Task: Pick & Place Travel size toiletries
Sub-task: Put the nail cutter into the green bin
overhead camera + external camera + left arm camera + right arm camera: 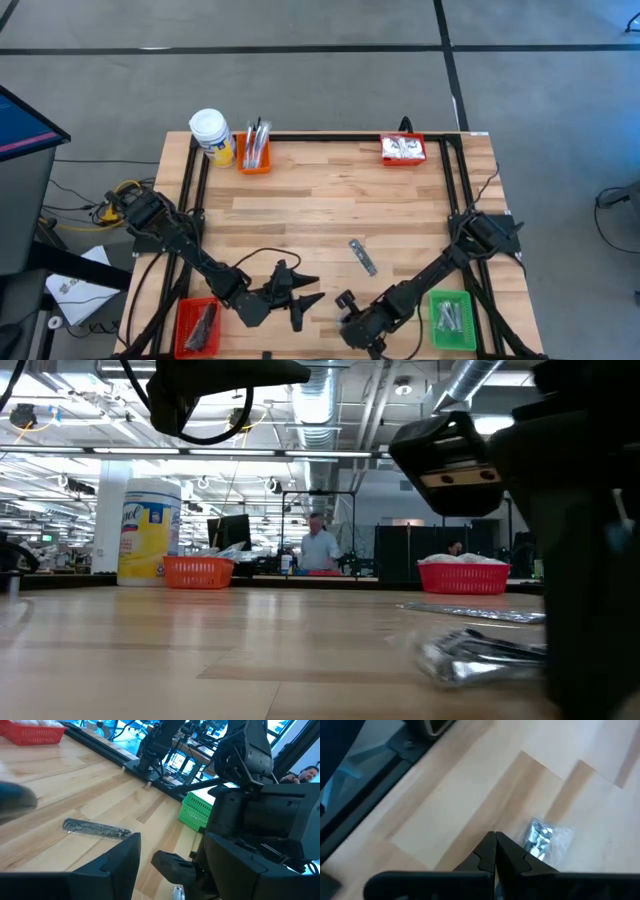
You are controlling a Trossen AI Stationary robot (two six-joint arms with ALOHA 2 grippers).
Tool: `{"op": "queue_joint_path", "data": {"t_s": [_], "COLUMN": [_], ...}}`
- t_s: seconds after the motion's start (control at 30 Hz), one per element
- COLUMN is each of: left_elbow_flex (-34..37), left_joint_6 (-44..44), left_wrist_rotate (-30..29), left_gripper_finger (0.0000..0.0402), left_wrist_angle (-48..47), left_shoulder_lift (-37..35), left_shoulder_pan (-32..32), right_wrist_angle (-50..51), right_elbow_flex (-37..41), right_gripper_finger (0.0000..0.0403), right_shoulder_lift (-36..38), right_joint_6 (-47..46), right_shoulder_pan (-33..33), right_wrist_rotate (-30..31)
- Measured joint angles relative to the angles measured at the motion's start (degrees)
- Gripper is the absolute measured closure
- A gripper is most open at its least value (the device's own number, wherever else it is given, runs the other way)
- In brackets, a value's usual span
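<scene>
Yellow jar, white cap, far left corner of the worktop; label writing unreadable. Dark comb in a clear packet, lying flat right of centre, long axis running far-left to near-right. Small silvery sachet beside the right tool, whose fingers are pressed together, empty. Left tool spread, holding nothing, at near centre.

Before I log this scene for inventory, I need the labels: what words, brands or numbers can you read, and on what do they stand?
None can be read.
Yellow jar: blue print on its label, too blurred to read.
Packet on the table: no print legible.
Sachet by the right gripper: no print legible.
Red bin, orange bin, green bin: no lettering visible.
</scene>
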State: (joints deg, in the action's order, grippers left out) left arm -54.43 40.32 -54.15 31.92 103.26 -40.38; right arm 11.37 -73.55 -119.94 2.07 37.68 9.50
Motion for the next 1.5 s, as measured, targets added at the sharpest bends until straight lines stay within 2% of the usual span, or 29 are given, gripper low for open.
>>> {"op": "queue_joint_path", "data": {"t_s": [0.47, 0.67, 0.87, 0.93, 1.17, 1.27, 1.5], "left_elbow_flex": [0.0, 0.9, 3.4, 3.8, 4.0, 4.0, 4.0], "left_joint_6": [-0.3, -1.9, -1.3, -2.5, -6.6, -6.7, -8.4], "left_wrist_rotate": [0.0, 0.0, 0.1, 1.2, 11.5, 13.8, 17.1], "left_gripper_finger": [0.0189, 0.0189, 0.0189, 0.0189, 0.0189, 0.0189, 0.0189], "left_wrist_angle": [-0.2, -0.1, -0.2, -0.2, -0.1, -0.1, 0.0], "left_shoulder_lift": [0.0, 0.0, 0.0, 0.0, 0.0, 0.0, 0.0], "left_shoulder_pan": [0.0, 0.0, 0.9, 1.5, 6.5, 8.0, 9.3], "right_wrist_angle": [4.7, 5.8, 8.8, 9.4, 10.1, 11.0, 19.8], "right_elbow_flex": [0.0, 0.1, 0.6, 0.4, 0.3, 0.3, 0.2], "right_gripper_finger": [0.0403, 0.0403, 0.0403, 0.0403, 0.0403, 0.0403, 0.0403], "right_shoulder_lift": [0.0, 0.3, 2.5, 3.6, 6.1, 7.0, 7.2], "right_joint_6": [-6.1, -7.4, -14.0, -16.8, -20.9, -25.0, -38.4], "right_shoulder_pan": [-2.4, -2.3, -2.0, -1.5, 2.9, 3.8, 3.8], "right_wrist_rotate": [8.5, 9.5, 12.2, 14.1, 19.9, 23.2, 23.8]}}
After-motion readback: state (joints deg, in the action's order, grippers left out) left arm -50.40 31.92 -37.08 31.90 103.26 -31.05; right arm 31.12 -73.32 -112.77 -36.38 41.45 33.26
